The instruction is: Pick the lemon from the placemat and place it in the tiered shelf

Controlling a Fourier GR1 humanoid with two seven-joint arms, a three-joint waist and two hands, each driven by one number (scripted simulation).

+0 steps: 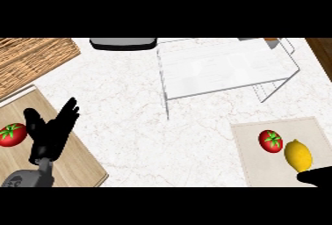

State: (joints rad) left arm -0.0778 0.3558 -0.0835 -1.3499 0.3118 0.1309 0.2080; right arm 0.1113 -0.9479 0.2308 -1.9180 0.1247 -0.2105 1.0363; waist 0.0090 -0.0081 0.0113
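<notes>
A yellow lemon [298,155] lies on the beige placemat [256,167] at the lower right, beside a red tomato [270,141]. Only a black part of my right hand [316,177] shows at the lower right edge, just below the lemon and touching or nearly touching its lower end. The white tiered shelf [224,70] stands at the back, right of centre, its top tray bare. My left hand [50,132] rests open at the left, fingers up, over a wooden board.
A wooden cutting board [84,165] lies at the left with a second tomato [12,134] on it. A woven mat [32,55] fills the back left corner. A dark grey object [123,43] sits at the back edge.
</notes>
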